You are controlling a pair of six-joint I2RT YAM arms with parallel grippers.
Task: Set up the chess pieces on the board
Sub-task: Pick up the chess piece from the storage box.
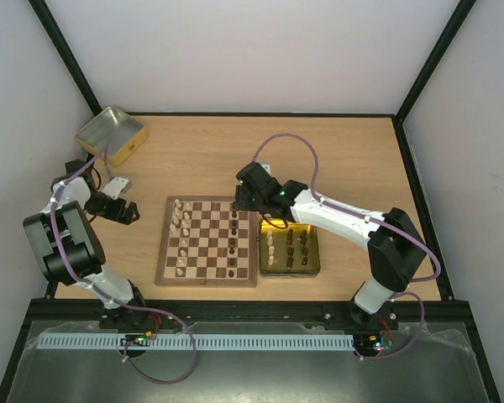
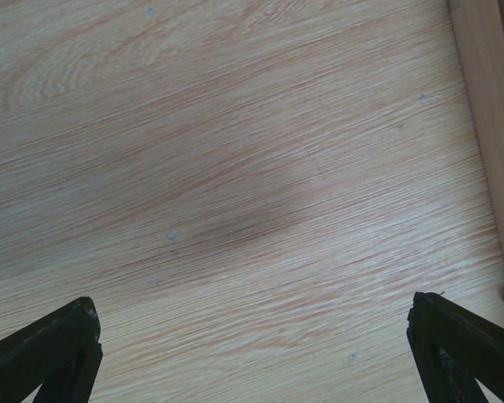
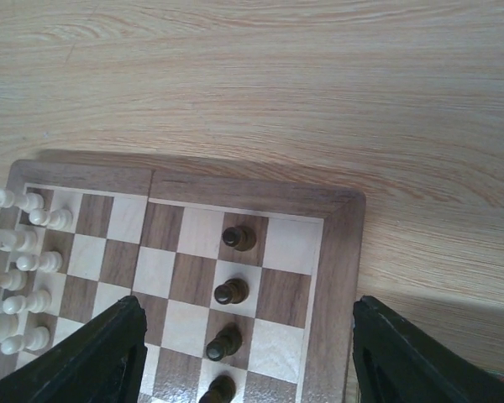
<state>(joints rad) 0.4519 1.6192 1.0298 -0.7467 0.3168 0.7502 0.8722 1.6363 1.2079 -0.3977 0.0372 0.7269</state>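
Note:
The board (image 1: 206,243) lies mid-table. Pale chess pieces (image 1: 179,239) fill its left columns and a line of dark pawns (image 1: 235,239) stands near its right side. My right gripper (image 1: 244,200) hovers over the board's far right corner. In the right wrist view it (image 3: 248,361) is open, holding nothing, with dark pawns (image 3: 231,292) on the squares below and pale pieces (image 3: 21,252) at the left. My left gripper (image 1: 128,211) sits left of the board. It (image 2: 256,353) is wide open over bare table, its fingers (image 2: 50,353) at the frame's bottom corners.
A yellow-gold tin (image 1: 312,267) touching the board's right rim holds several pale and dark pieces (image 1: 287,245). A gold-sided tin (image 1: 111,134) sits at the far left corner. A pale wooden strip (image 2: 491,126) runs down the right of the left wrist view.

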